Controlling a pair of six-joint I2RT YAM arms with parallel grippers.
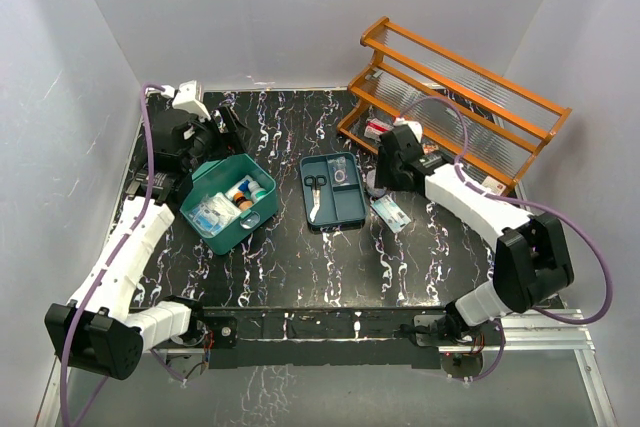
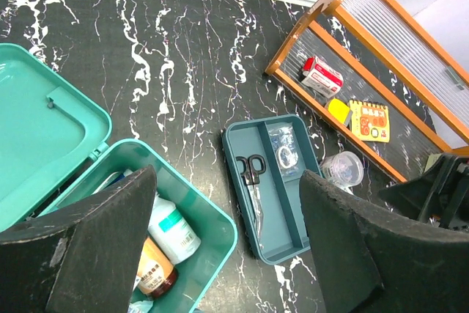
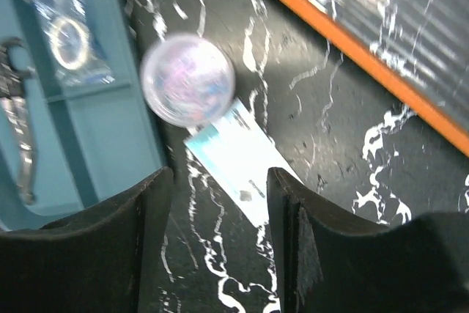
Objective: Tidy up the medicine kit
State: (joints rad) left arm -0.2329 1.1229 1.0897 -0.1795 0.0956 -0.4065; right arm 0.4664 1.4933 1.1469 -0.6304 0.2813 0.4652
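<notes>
The medicine kit (image 1: pixel 216 228) is a teal box standing at the left with its lid (image 2: pixel 44 130) swung open. Inside it lie a white bottle (image 2: pixel 174 226), an amber bottle (image 2: pixel 152 269) and some packets. Its insert tray (image 1: pixel 350 209) rests apart at mid-table, holding black scissors (image 2: pixel 253 170) and a small clear bag (image 2: pixel 282 152). My left gripper (image 1: pixel 222 139) hangs open above the kit's far side, holding nothing. My right gripper (image 3: pixel 218 181) is open just right of the tray, over a white-and-blue packet (image 3: pixel 238 159) that lies flat beside a clear round cup (image 3: pixel 188 78).
An orange wooden rack (image 1: pixel 455 97) stands at the back right, with a red-and-white box (image 2: pixel 322 75) and a yellow card (image 2: pixel 370 121) on its lower shelf. White walls close in the left, back and right sides of the black marbled table (image 1: pixel 300 267).
</notes>
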